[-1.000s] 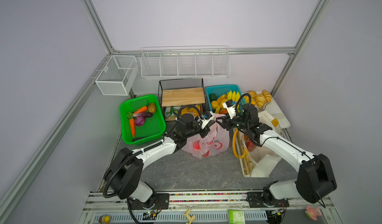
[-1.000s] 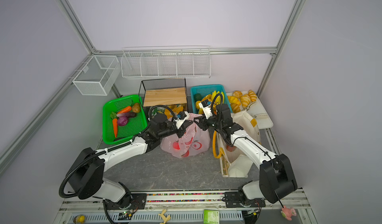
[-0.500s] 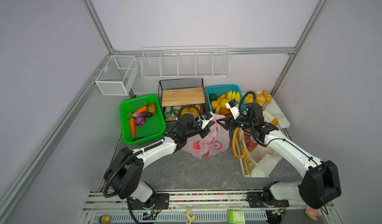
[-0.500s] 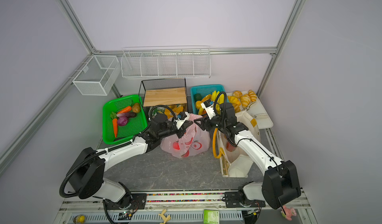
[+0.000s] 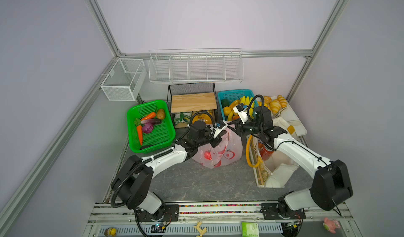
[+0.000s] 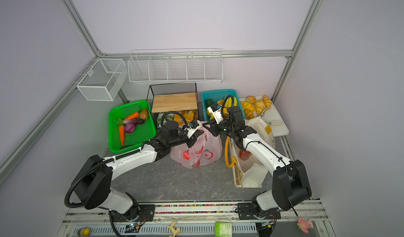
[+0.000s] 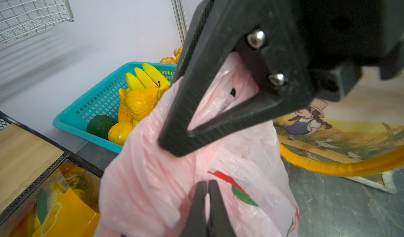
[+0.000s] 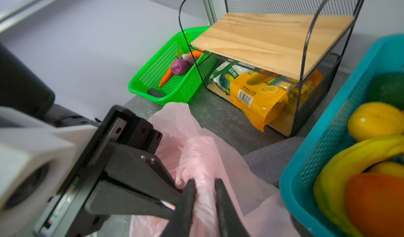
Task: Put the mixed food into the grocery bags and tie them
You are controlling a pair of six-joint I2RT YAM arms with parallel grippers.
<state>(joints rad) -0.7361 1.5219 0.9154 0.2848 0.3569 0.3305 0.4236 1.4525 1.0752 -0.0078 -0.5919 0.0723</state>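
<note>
Standing mid-table, the pink bag [image 6: 196,152] is pinched at its top by the left gripper [image 7: 207,187] from the left and the right gripper [image 8: 205,182] from the right, apparently one handle each.

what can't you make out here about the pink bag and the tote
Contents of the pink bag: in both top views the printed, crumpled plastic shows no clear shapes inside.
Knot or not: the left gripper and right gripper each pinch bunched plastic in the wrist views, and they cover that spot in both top views.
Inside of the canvas tote: the right arm crosses it in both top views; only part of a red can shows.
</note>
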